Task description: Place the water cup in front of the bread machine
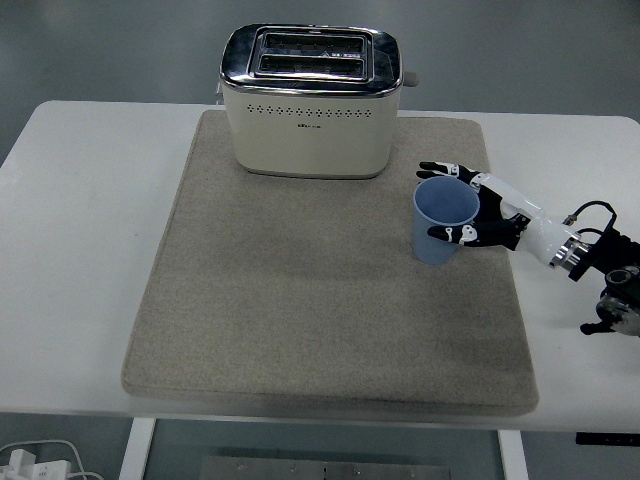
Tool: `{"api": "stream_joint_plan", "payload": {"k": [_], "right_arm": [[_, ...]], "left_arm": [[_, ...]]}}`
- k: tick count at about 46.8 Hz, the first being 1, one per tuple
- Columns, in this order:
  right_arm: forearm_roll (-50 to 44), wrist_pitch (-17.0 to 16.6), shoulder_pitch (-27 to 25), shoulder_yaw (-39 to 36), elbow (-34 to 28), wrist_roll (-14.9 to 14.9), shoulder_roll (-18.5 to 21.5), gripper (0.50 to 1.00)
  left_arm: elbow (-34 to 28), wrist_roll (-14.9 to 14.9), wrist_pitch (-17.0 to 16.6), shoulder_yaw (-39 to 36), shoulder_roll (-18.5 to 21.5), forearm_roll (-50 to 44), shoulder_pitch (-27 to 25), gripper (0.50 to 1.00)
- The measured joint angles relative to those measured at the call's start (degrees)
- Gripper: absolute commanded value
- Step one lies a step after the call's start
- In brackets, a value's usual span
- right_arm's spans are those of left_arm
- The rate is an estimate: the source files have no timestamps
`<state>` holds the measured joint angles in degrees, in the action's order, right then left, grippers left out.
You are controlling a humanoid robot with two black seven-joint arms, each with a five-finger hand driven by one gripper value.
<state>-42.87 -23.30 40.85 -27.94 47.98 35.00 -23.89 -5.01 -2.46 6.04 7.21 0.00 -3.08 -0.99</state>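
On the right side of the beige mat (320, 300) you have the blue water cup (444, 222) standing upright, its mouth open to the camera and showing only pale blue inside, with no contents you can make out. Your right hand (483, 212) wraps it from the right, fingers curled round the far rim and the near wall, holding the cup. It sits to the right of and nearer than the cream bread machine (312, 102), whose two top slots look dark. Both rest on the mat over the white table (70, 250).
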Motion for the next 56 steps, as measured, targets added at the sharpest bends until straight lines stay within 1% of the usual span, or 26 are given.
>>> {"api": "stream_joint_plan", "payload": {"k": [44,56], "right_arm": [[-0.07,0.11,0.56,-0.14,0.0,0.0,-0.46,0.5],[1.03,0.39,1.7,-0.76,0.0,0.0,-0.15,0.5]], "left_arm": [[0.0,0.0,-0.01,0.0,0.0,0.0,0.02,1.0],[0.0,0.0,-0.01,0.0,0.0,0.0,0.02,1.0]]}}
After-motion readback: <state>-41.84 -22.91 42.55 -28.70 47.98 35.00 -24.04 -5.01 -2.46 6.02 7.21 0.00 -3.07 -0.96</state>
